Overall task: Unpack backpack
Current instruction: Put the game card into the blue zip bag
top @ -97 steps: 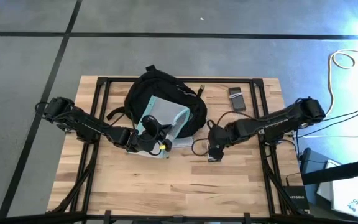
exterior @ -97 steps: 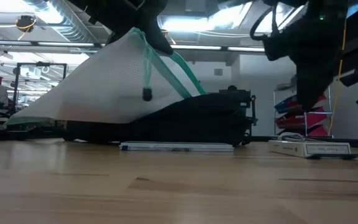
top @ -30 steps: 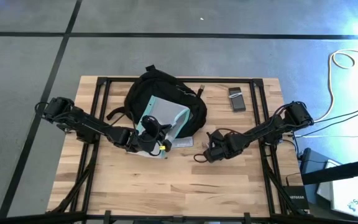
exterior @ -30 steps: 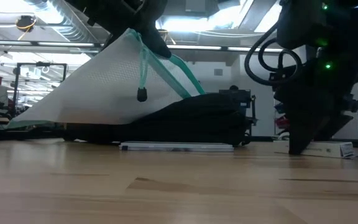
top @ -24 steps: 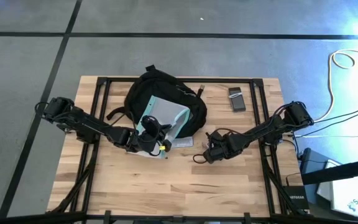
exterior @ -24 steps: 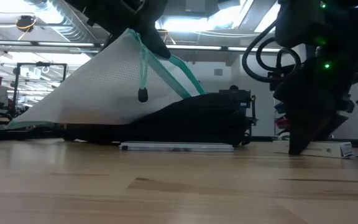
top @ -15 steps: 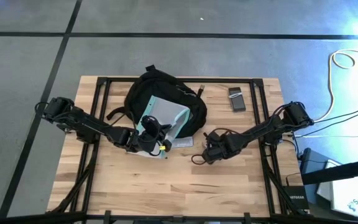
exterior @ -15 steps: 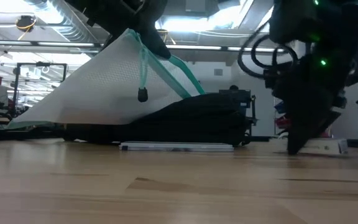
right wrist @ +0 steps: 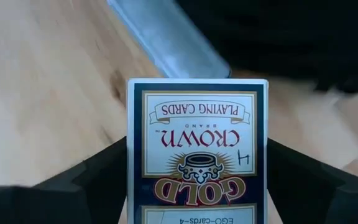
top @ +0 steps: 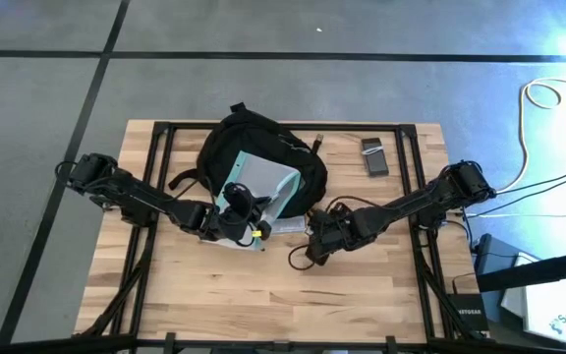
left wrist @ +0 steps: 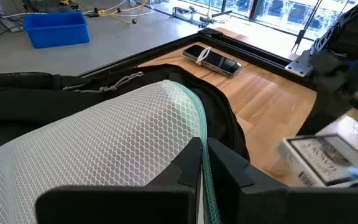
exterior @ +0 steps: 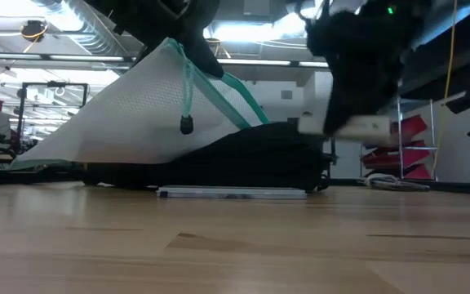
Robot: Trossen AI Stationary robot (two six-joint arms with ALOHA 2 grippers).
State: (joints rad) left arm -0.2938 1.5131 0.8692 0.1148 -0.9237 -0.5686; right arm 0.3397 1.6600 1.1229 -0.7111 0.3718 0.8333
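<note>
The black backpack (top: 263,157) lies at the table's far middle. A translucent mesh pouch with a teal edge (top: 259,187) slants up from it, and my left gripper (top: 247,212) is shut on the pouch's raised near end. My right gripper (top: 315,248) hangs just right of the backpack's near side. It holds a box of playing cards (right wrist: 197,155), which shows in the low view as a pale box (exterior: 356,126) in the air. The backpack (exterior: 251,159) rests flat on the table. My left gripper pinches the pouch's teal edge (left wrist: 205,163) between its two fingers (left wrist: 190,167), coming nearly level from the table's near left. That end is held up; the rest of the pouch slopes down onto the backpack. My right gripper pinches the card box by its two long sides (right wrist: 129,186), one finger (right wrist: 95,177) on each side. The fingers slant down from above. The box hangs about level, lifted clear of the table.
A flat grey slab (top: 289,226) lies on the table against the backpack's near side, below the card box. A dark phone (top: 374,157) lies at the far right. Bare wood stretches along the near half of the table (top: 263,295).
My right gripper has risen from the table with the card box and gone toward the left and near edges, rolling as it went. The box lay on the table near the right side and now hangs clear, beside the backpack.
</note>
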